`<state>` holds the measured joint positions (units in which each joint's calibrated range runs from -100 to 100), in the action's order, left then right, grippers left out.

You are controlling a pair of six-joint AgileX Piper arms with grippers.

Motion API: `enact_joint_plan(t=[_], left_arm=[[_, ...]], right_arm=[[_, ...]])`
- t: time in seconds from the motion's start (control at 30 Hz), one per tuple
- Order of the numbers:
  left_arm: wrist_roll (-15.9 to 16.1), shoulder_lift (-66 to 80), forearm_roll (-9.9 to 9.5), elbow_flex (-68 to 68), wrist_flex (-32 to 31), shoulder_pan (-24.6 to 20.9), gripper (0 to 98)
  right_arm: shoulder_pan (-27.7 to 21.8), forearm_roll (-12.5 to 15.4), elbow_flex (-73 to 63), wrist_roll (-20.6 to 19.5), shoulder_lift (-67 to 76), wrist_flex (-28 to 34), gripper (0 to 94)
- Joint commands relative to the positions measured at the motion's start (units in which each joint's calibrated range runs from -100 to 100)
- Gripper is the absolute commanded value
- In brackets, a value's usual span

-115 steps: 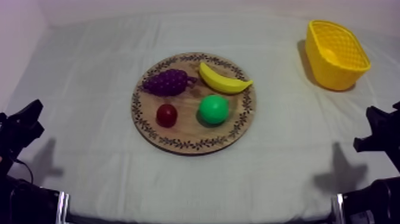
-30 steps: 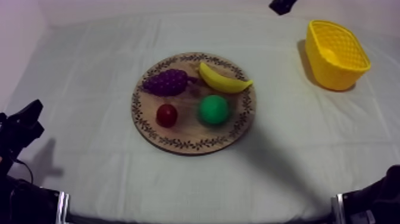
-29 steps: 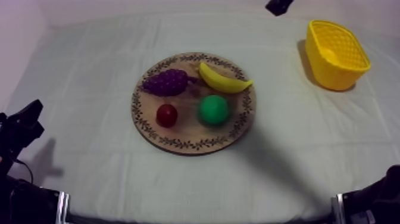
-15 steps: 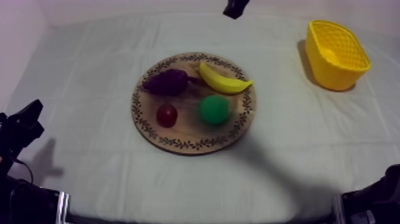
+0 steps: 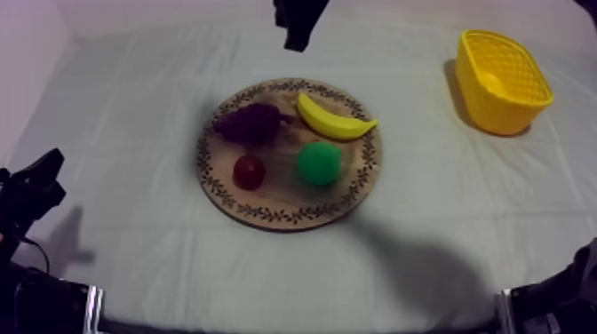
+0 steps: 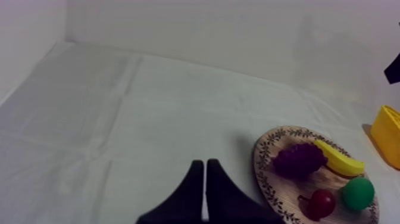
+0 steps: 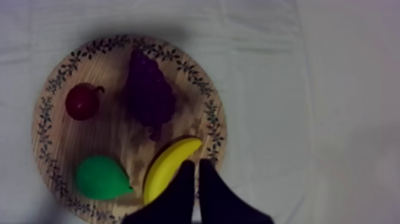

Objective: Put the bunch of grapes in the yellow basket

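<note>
Two worries: on the grey-white clothed counter [image 5: 124, 107], the round wooden board [image 5: 284, 201] holds a yellow toy banana [image 5: 333, 120] just beside the purple bunch of grapes [image 5: 251, 122] at its far left rim, easy to bump. Right hand [image 7: 195, 162] hovers over the board, fingers together; unopened, it'd just shove them.

The right gripper [image 5: 295, 41], earlier low at the right, now hangs above the wooden board's [image 5: 266, 213] far edge.

I count one board [image 5: 277, 192], one basket [image 5: 503, 108], and four fruits: one bunch of grapes [image 5: 251, 122], one banana [image 5: 330, 121], one pear [image 5: 319, 163], one small red fruit [image 5: 249, 171].
</note>
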<state>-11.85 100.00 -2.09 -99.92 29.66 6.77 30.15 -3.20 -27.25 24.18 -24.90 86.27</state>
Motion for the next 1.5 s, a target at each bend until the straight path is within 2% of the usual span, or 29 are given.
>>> enact_joint_plan(t=[0.0, 0.4, 0.7, 0.9, 1.03, 1.23, 1.47], left_arm=[[0.0, 0.0, 0.02, 0.0, 0.0, 0.0, 0.1], [0.0, 0.0, 0.02, 0.0, 0.0, 0.0, 0.1], [0.0, 0.0, 0.02, 0.0, 0.0, 0.0, 0.1], [0.0, 0.0, 0.02, 0.0, 0.0, 0.0, 0.1], [0.0, 0.0, 0.02, 0.0, 0.0, 0.0, 0.1], [0.0, 0.0, 0.02, 0.0, 0.0, 0.0, 0.1], [0.0, 0.0, 0.02, 0.0, 0.0, 0.0, 0.1]], right_arm=[[0.1, 0.6, -1.5, 0.5, -1.8, 1.4, 0.5], [1.3, 3.4, -11.1, 2.2, -10.9, 9.9, 3.2], [2.0, 2.8, -14.2, 2.0, -15.0, 10.4, 20.7], [2.0, 2.8, -15.3, 2.0, -16.1, 9.9, 42.4], [2.0, 2.6, -15.6, 2.0, -16.4, 9.4, 52.3], [1.8, 3.0, -16.4, 3.3, -16.6, 10.0, 60.0], [1.6, 3.6, -16.8, 4.9, -17.7, 10.8, 62.4]])
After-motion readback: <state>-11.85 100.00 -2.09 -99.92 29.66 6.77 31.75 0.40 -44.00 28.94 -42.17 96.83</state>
